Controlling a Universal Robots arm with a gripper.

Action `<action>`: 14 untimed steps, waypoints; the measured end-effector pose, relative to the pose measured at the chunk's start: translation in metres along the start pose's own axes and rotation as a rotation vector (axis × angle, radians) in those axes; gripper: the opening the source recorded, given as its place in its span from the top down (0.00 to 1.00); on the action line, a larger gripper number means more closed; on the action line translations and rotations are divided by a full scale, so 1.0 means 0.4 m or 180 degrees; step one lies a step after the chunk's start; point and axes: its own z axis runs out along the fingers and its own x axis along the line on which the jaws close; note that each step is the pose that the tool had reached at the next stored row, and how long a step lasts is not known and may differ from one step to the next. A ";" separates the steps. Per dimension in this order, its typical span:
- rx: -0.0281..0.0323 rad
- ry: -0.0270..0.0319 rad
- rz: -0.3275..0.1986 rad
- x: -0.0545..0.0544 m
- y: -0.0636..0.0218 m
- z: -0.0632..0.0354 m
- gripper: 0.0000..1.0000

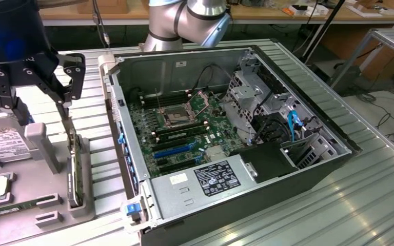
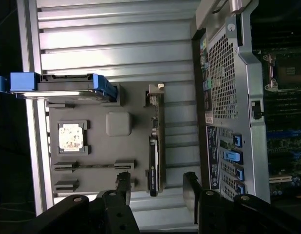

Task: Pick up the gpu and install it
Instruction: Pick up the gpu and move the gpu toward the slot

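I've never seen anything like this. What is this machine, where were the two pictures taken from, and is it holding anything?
That is a robot arm; its end effector, a two-fingered claw, is open and holds nothing. One picture comes from a camera beside the scene, the other from a camera on the wrist. Under the claw a gray holder carries computer parts: the gpu standing on edge, a hard drive and a processor chip. Next to it lies an open computer case.

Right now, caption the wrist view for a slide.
Open gripper hovers over the thin black rectangular GPU card standing edgewise in its grey tray.
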 end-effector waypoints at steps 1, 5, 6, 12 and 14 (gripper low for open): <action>0.0000 0.0000 0.0000 0.000 0.000 0.000 0.44; 0.0000 0.0000 0.0000 0.000 -0.001 0.000 0.44; 0.0000 0.0000 0.0000 0.000 -0.001 0.000 0.44; -0.0001 -0.0001 0.0000 0.000 -0.001 0.003 0.44; 0.0000 0.0000 0.0000 0.000 -0.001 0.007 0.44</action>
